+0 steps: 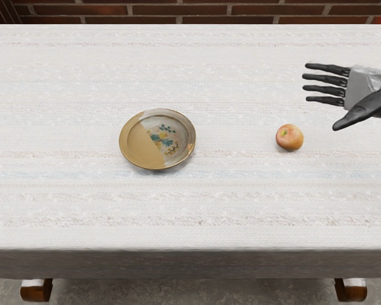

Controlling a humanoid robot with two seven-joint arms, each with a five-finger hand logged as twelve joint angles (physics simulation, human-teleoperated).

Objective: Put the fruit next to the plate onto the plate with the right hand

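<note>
Since it holds nothing, the right hand (352, 94) hovers at the upper right of the frame, its arm entering from the right edge. Its four dark fingers (327, 80) are spread apart and stretched straight toward the left, with the thumb angled down and left beneath them. This looks like a hand poised to reach. Below and left of the fingertips, clear of them, the fruit (289, 136) sits on the pale worktop (228, 203), right of centre. It resembles a small apple, yellow blushed with red. Being nearly round, it shows no marked long axis. A small dark spot on its upper face may be the stem end, pointing up. Well apart to its left, near centre, lies the plate (134, 145), level and without fruit, so the transfer is not begun.
</note>
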